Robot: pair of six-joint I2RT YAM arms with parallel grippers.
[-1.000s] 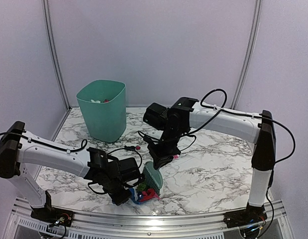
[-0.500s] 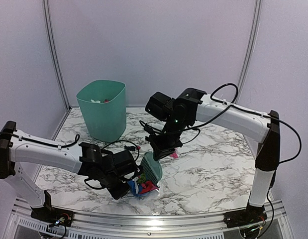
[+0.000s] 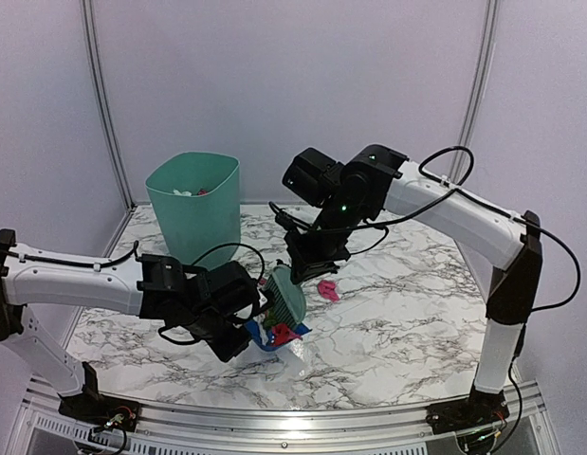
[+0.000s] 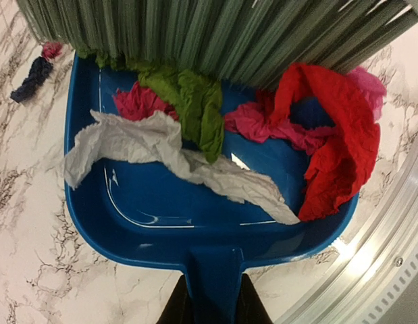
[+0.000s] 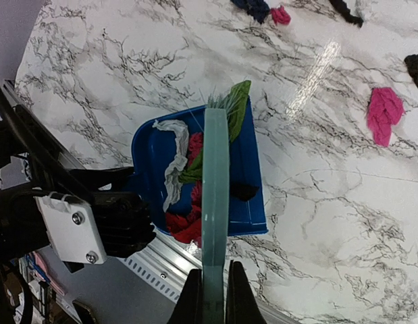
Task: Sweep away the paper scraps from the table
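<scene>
Crumpled paper scraps [image 4: 195, 111] fill the blue dustpan [image 4: 195, 236] under brush [image 4: 215, 34] bristles.

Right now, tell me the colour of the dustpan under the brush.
The dustpan is bright blue; the left wrist view shows it best.

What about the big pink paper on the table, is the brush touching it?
Apart. The right wrist view shows bare table between the brush and the pink paper.

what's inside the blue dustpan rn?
Crumpled paper: a white scrap, a green scrap, a red scrap and a pink scrap lie in the dustpan. The brush bristles cover its open edge; anything under them is hidden.
</scene>
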